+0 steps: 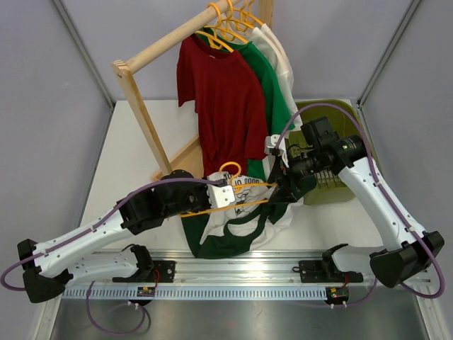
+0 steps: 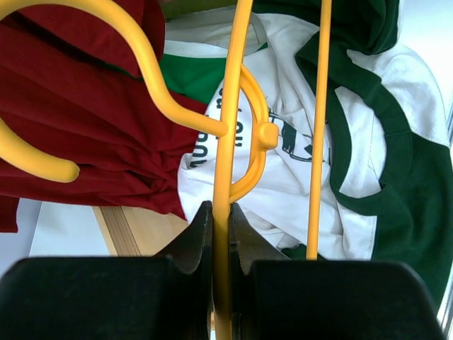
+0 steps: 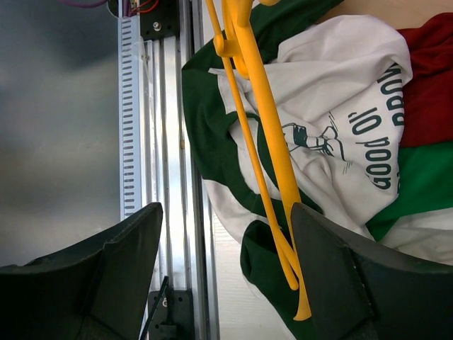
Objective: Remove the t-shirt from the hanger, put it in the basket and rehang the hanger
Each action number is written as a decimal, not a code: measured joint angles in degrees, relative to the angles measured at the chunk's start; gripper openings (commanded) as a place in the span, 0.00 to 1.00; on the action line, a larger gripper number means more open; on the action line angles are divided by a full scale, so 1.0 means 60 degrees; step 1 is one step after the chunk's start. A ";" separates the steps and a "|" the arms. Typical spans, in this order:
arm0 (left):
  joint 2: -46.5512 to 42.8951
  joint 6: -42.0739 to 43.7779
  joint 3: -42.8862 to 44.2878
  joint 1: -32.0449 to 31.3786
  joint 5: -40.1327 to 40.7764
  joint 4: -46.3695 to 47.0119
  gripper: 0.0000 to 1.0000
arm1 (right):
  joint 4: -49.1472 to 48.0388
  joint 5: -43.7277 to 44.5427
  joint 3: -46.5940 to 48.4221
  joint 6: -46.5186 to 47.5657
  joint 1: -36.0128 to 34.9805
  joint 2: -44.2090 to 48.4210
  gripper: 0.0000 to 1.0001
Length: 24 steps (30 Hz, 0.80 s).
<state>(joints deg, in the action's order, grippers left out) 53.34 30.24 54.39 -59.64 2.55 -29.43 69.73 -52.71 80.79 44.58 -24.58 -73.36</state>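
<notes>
Left gripper (image 2: 221, 212): clenched on the thin orange-yellow plastic hanger (image 2: 224, 127). Both dark fingers pinch one of its slim bars, seen close in the left wrist view. In the overhead view this gripper (image 1: 225, 195) sits just below the curved hook.

Hanger (image 1: 230, 168): held over the table (image 1: 141, 163) in front of the arm bases, lying across from left to right. Its bars show bare above the fabric. Whether any part is still inside the shirt cannot be told.

Raglan t-shirt, white body, dark green sleeves and neckband, small dark print (image 1: 226, 230): crumpled on the table under the hanger. Its lower edge reaches the aluminium rail (image 1: 233, 268). Print and neckband face up (image 2: 297, 191).

Right gripper (image 3: 226, 207): released, fingers spread wide, gripping nothing. The hanger's far end (image 3: 272, 142) runs just beside its right finger, with the t-shirt (image 3: 333, 85) beneath. Overhead, this gripper (image 1: 283, 190) is at the hanger's right end.

Behind: wooden rack (image 1: 141, 106) with a plain red tee (image 1: 223, 99) and a plain green tee (image 1: 272, 85) hanging. Olive-green basket (image 1: 345, 120) to the right.
</notes>
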 measured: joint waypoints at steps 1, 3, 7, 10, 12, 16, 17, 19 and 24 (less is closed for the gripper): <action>-0.0007 0.0033 0.0000 0.0000 0.0004 0.0000 0.00 | -0.0036 0.0047 -0.0015 -0.0004 -0.0015 0.0015 0.79; -0.0026 0.0066 0.0000 0.0000 0.0007 0.0000 0.00 | -0.0113 0.0153 -0.0051 0.0004 -0.0025 0.0022 0.78; -0.0186 0.0113 0.0000 0.0000 0.0004 -0.0007 0.00 | -0.0291 0.0277 -0.0146 0.0036 -0.0029 0.0022 0.79; -0.0488 0.0098 0.0000 0.0000 -0.0022 0.0066 0.00 | -0.0470 0.0634 -0.0160 0.0113 -0.0029 0.0095 0.80; -0.0798 0.0044 0.0000 -0.0004 -0.0066 0.0138 0.00 | -0.0481 0.0710 -0.0160 0.0353 -0.0029 0.0197 0.81; -0.1337 -0.0069 0.0000 -0.0011 -0.0146 0.0149 0.00 | -0.0237 0.0528 -0.0120 0.1027 -0.0029 0.0321 0.76; -0.1421 -0.0091 -0.0004 -0.0011 -0.0149 0.0157 0.00 | -0.0135 0.0412 -0.0109 0.1151 -0.0029 0.0295 0.72; -0.1526 -0.0102 -0.0040 -0.0011 -0.0149 0.0211 0.00 | 0.0284 0.0018 0.0033 0.1614 -0.0033 0.0084 0.58; -0.1468 -0.0087 -0.0095 -0.0018 -0.0168 0.0404 0.00 | 0.0860 -0.0914 0.0455 0.2251 -0.0029 -0.0732 0.27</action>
<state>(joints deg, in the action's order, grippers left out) 44.53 29.71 53.82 -59.75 1.54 -27.00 74.89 -58.19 83.53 58.08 -24.75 -77.76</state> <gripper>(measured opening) 0.071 0.369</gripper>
